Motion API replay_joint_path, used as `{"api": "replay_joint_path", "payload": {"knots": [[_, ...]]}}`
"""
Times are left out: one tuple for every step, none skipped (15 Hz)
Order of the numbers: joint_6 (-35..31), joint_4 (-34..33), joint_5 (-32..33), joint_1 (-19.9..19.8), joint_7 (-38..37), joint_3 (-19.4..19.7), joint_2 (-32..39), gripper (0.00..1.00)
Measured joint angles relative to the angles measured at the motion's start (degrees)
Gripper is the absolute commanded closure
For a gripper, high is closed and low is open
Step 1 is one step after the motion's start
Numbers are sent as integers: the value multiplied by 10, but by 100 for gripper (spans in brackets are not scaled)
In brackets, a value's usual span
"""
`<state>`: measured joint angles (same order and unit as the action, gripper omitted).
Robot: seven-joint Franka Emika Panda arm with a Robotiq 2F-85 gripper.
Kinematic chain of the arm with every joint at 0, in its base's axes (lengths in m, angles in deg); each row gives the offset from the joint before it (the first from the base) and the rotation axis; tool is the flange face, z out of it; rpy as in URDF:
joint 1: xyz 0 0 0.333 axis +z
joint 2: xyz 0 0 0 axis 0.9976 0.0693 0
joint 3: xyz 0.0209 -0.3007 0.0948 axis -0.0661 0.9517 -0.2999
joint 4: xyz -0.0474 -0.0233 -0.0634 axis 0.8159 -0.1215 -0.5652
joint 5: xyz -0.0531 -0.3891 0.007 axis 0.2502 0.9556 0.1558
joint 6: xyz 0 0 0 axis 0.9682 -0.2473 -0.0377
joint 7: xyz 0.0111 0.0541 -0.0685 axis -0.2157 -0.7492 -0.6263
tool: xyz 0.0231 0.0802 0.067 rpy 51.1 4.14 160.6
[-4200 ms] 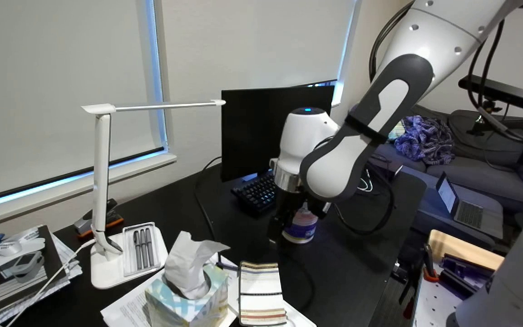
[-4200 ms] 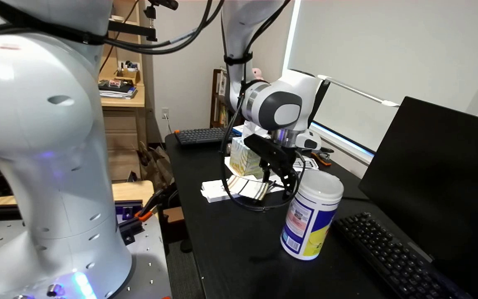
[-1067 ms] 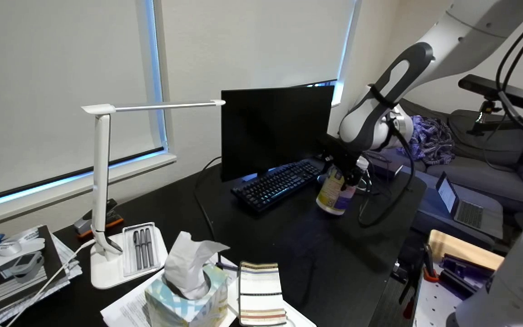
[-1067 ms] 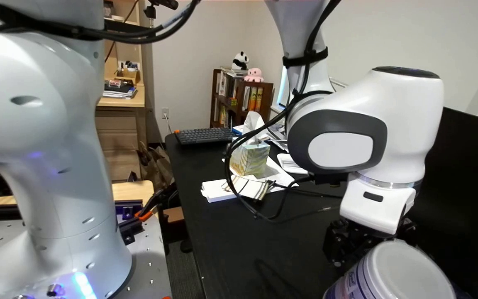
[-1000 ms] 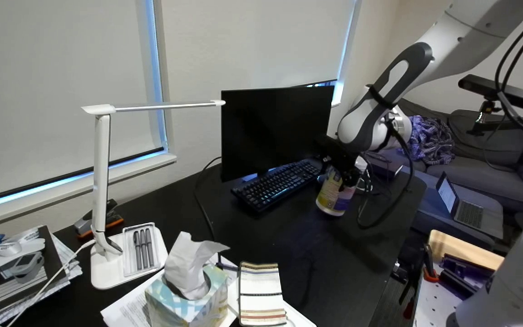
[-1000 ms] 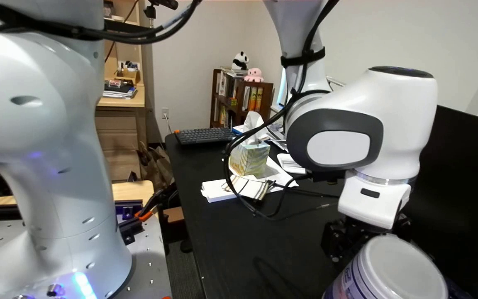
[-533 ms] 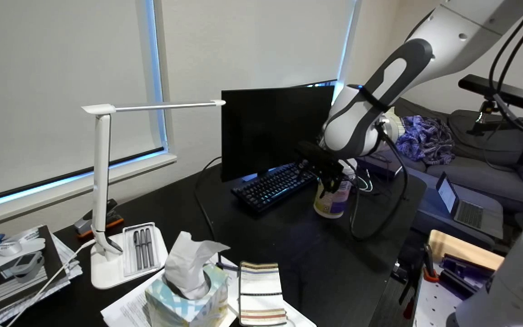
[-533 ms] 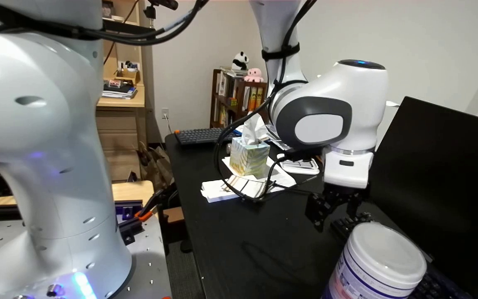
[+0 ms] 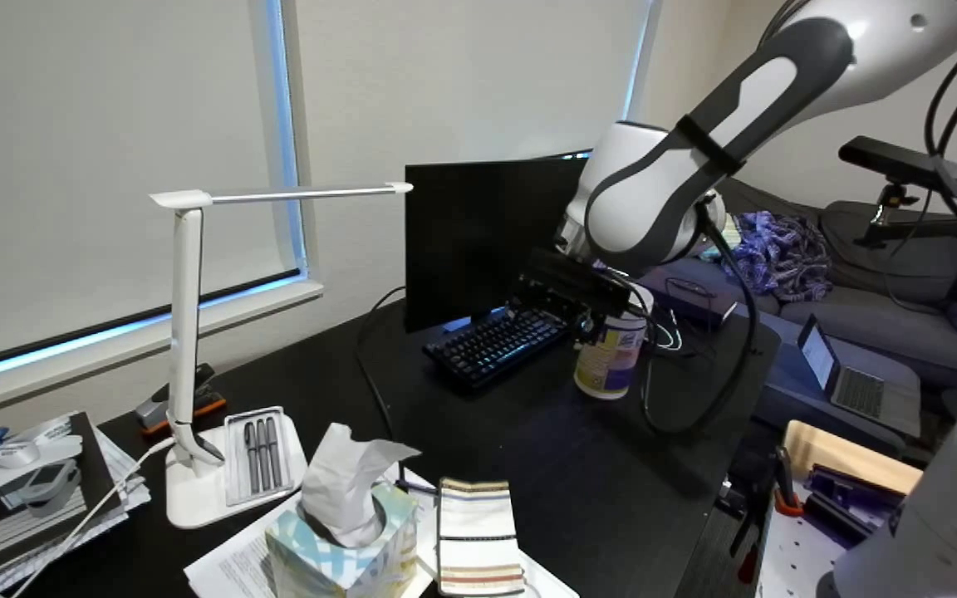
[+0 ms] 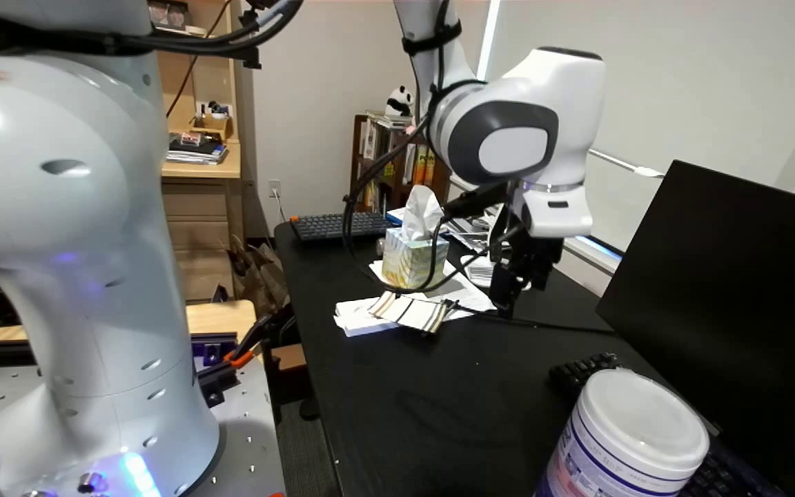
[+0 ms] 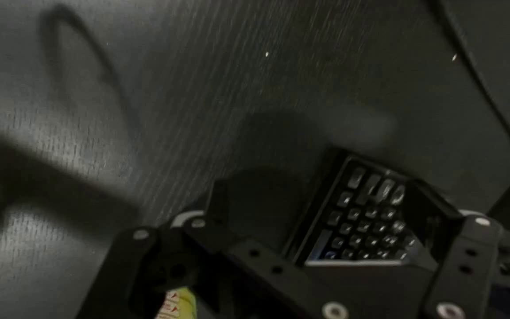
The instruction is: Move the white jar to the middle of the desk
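The white jar (image 9: 607, 365), with a purple and yellow label, stands upright on the black desk (image 9: 478, 453) beside the keyboard's near end. Its white lid (image 10: 646, 421) faces up in an exterior view, where its base is cut off. A yellow piece of its label (image 11: 186, 303) shows at the bottom of the wrist view. My gripper (image 9: 549, 316) is raised above the keyboard, apart from the jar. It also hangs over the desk in an exterior view (image 10: 518, 290). In the wrist view its fingers (image 11: 326, 204) are wide apart with nothing held between them.
A keyboard (image 9: 495, 345) lies before a monitor (image 9: 487, 241). A tissue box (image 9: 345, 540), a striped cloth (image 9: 478, 540) and a white lamp (image 9: 184, 332) stand or lie further along. The arm's cable (image 9: 694, 423) loops beside the jar. Another keyboard (image 10: 339, 226) lies at the desk's far end.
The jar moved along the desk past the keyboard's end between the oldest frames and a second ago. My gripper, then around it, has let go, risen and moved away over the keyboard.
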<state>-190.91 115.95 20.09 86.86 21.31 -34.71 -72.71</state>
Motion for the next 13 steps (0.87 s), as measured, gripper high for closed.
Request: {"api": "replay_joint_path", "payload": {"knots": [[34,-3,8,9,2,-10,-25,0],[72,-8,19,17,2,-22,-52,0],[113,-15,24,25,3,-35,-80,0],[154,-22,24,34,7,-48,-106,0],[194,-30,24,43,15,-60,-133,0],[228,-38,24,52,25,-69,-154,0],[259,-45,22,61,40,-75,-172,0],[286,-52,19,68,58,-80,-187,0],[310,-59,18,74,80,-83,-199,0],[333,-66,18,78,103,-84,-207,0],[351,-72,18,80,128,-86,-213,0],[366,-78,18,82,155,-86,-217,0],[376,-82,18,82,173,-86,-218,0]]}}
